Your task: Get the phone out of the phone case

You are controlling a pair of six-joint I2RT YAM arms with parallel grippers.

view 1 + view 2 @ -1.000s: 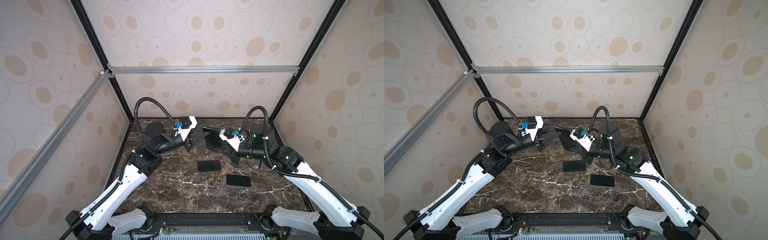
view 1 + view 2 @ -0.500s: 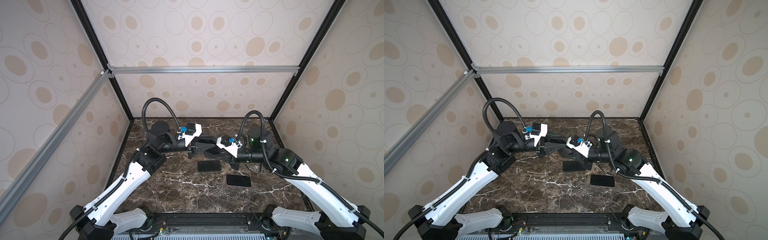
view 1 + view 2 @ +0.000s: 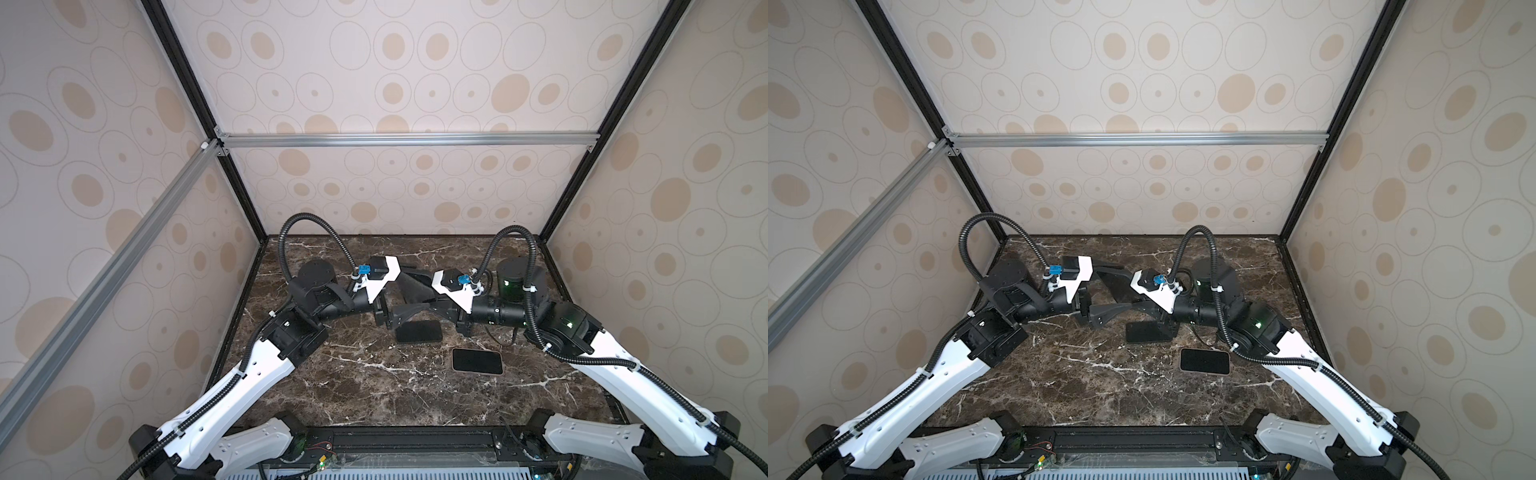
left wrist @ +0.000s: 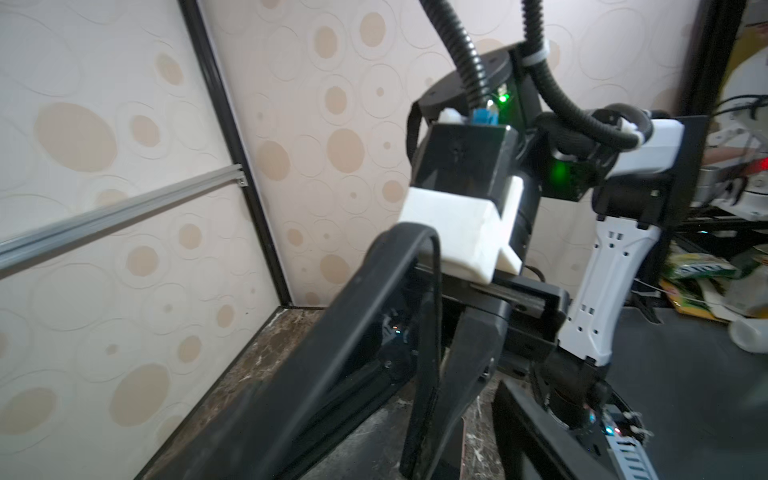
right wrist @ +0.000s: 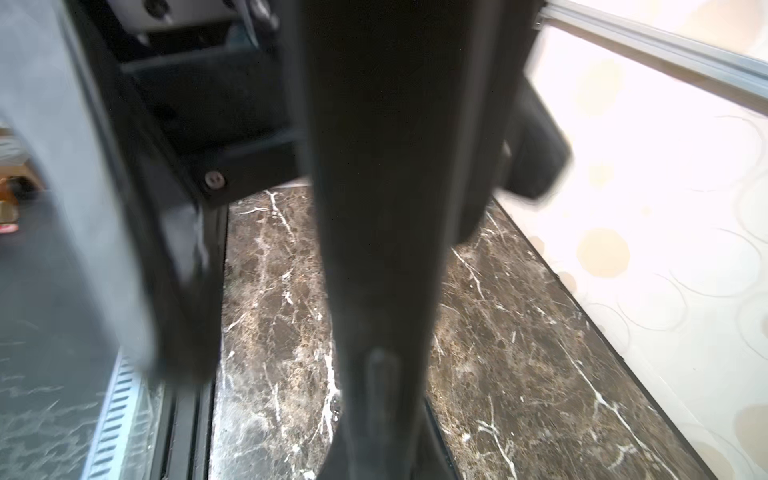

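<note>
**Grippers meet above the dark slab; two other flat items lie on the counter**

The marble counter point(image 3: 332, 395) carries two flat dark rectangles. Over its far middle the left gripper point(image 3: 415, 295) stands released, fingers spread wide. The clenched right gripper point(image 3: 441, 305) is nosed in close against it. The right one holds the phone in its case; the left holds nothing.

Just in front of both lies an all-dark rectangle. Its long axis runs side to side, and both grippers are about equally near.

The pale-rimmed rectangle, judged another phone point(image 3: 477, 360), lies apart on the right gripper's side.
</note>
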